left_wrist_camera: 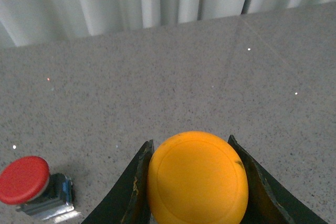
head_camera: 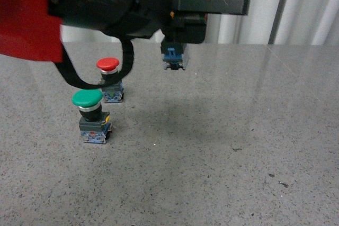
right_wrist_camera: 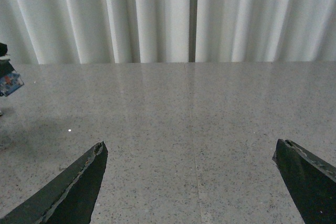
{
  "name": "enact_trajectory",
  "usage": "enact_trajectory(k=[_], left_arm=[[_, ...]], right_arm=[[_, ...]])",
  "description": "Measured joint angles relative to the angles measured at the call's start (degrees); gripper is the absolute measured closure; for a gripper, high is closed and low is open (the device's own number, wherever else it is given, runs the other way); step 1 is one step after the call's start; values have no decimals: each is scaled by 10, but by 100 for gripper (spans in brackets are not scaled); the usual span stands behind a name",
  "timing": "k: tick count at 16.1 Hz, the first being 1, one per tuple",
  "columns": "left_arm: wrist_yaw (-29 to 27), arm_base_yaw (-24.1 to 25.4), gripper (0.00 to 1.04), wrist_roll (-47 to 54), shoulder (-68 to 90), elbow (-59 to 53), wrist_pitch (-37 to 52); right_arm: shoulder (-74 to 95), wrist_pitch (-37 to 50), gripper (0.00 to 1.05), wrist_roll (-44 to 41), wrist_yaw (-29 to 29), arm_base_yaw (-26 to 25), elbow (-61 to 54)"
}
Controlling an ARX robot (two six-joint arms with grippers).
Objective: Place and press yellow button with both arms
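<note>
My left gripper [left_wrist_camera: 190, 141] is shut on the yellow button [left_wrist_camera: 197, 179]; its round yellow cap sits between the two black fingers [left_wrist_camera: 137, 182]. In the front view the left gripper [head_camera: 175, 43] hangs from the bulky black arm with a red section. It holds the button above the table. Only the button's blue and dark base [head_camera: 174, 58] shows there; the cap is hidden. My right gripper [right_wrist_camera: 190, 146] is open and empty over bare table, with its jaws wide apart. A blue base [right_wrist_camera: 10, 82] shows at that view's edge.
A green-capped button [head_camera: 87, 99] and a red-capped button [head_camera: 108, 65] stand on the speckled grey table [head_camera: 222, 146] at the left; the red one also shows in the left wrist view [left_wrist_camera: 23, 179]. White curtains [right_wrist_camera: 157, 14] hang behind the table's far edge.
</note>
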Motion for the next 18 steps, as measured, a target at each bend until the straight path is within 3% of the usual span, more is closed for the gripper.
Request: enact_trajectory(k=[3,10,11,15,18], left_arm=[[-34,-44,71,-73,66,-2,9],[-52,-50,72,-104,105,-22,7],[-51,-50,68,-110,106,-22,8],[-47,-50,37,-112,106,-22,12],[-48,-49,5,-108,92,-25,19]], right_arm=[[0,0,6,0,0,0,0],[0,0,6,0,0,0,0],[0,0,6,0,0,0,0],[0,0,6,0,0,0,0],[0,0,6,0,0,0,0]])
